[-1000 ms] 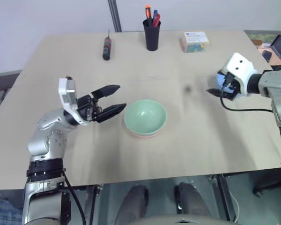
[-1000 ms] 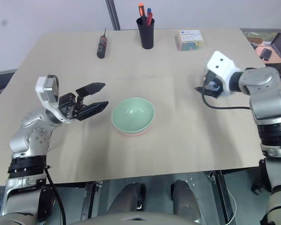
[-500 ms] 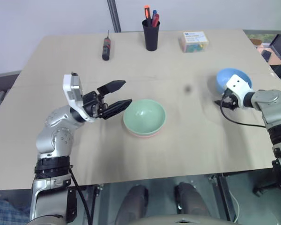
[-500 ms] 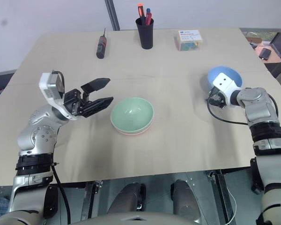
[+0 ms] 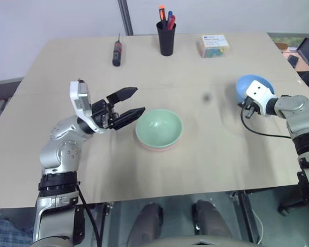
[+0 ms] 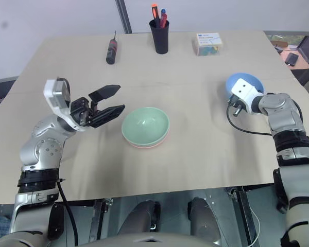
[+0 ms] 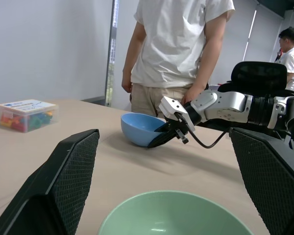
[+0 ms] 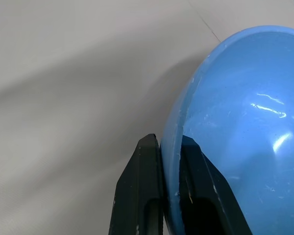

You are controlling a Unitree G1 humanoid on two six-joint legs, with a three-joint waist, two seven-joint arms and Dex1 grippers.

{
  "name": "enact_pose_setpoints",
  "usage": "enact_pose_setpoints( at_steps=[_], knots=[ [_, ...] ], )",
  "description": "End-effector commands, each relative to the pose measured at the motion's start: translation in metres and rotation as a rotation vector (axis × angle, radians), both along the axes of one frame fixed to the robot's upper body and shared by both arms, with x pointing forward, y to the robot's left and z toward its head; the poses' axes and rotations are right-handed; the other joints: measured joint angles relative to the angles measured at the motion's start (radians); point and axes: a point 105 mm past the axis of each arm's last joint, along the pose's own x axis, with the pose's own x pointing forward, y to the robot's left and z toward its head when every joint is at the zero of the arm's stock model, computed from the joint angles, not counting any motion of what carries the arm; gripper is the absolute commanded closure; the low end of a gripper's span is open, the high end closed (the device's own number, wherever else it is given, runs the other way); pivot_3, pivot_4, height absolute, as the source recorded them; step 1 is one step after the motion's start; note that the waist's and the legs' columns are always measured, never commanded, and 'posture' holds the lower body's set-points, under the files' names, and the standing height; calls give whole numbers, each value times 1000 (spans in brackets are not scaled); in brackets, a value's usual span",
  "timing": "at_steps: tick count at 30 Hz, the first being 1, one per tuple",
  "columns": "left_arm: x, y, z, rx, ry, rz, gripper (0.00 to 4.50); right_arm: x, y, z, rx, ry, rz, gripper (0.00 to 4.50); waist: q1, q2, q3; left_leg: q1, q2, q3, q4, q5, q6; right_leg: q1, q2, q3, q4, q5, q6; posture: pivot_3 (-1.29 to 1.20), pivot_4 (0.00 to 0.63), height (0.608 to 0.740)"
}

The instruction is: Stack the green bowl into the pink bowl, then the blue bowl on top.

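Right tool [image 8: 170,161] on smooth (plastic) blue bowl [image 8: 245,122]

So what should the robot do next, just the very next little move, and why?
Probably lift the blue bowl off the table. The right gripper is shut on its rim, one finger inside and one outside, so the grip looks made. The green bowl already sits in the pink bowl, leaving only the blue one to carry over.

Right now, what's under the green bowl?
The green bowl sits nested in the pink bowl, of which just a rim sliver shows; the rest is covered.
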Motion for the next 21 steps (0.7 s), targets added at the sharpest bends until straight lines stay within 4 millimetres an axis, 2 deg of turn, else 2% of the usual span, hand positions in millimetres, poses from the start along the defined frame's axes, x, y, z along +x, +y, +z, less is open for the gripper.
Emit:
enact_pose_setpoints(
  at_steps=[1,5,8,10,12,14,21],
  knots=[
    [-5,13,5,24,-36,24,0,-5,28,48,-6,-146,142,4396,-2,0,0,0,0,0,0,0,0,0,0,0,0,0,0,0,150,740],
    [-6,27,-5,89,-10,61,0,-29,74,74,2,-194,331,4396,-10,1,0,0,1,0,-1,0,0,0,1,0,0,0,0,0,150,740],
    [-8,39,-11,127,6,89,0,-51,105,84,4,-197,457,4396,-10,1,0,0,1,-1,-1,0,0,0,1,-1,0,0,0,0,150,740],
    [-9,51,-16,163,22,114,0,-71,133,91,23,-192,565,4396,-7,1,0,0,1,-1,0,0,0,0,0,-1,0,0,0,0,150,740],
    [-10,64,-21,194,42,138,0,-96,157,89,16,-153,695,4396,-3,1,0,0,1,-1,0,0,0,0,0,-1,0,0,0,0,150,740],
    [-10,73,-25,210,59,149,0,-110,173,89,16,-139,755,4396,-2,1,0,0,1,-2,-1,0,0,-1,0,-1,0,0,0,0,150,740],
    [-14,91,-31,219,72,128,0,-135,208,90,44,-119,878,4396,9,1,0,-1,-1,-3,0,0,0,0,-2,-3,-1,0,0,0,150,740]
  ],
)
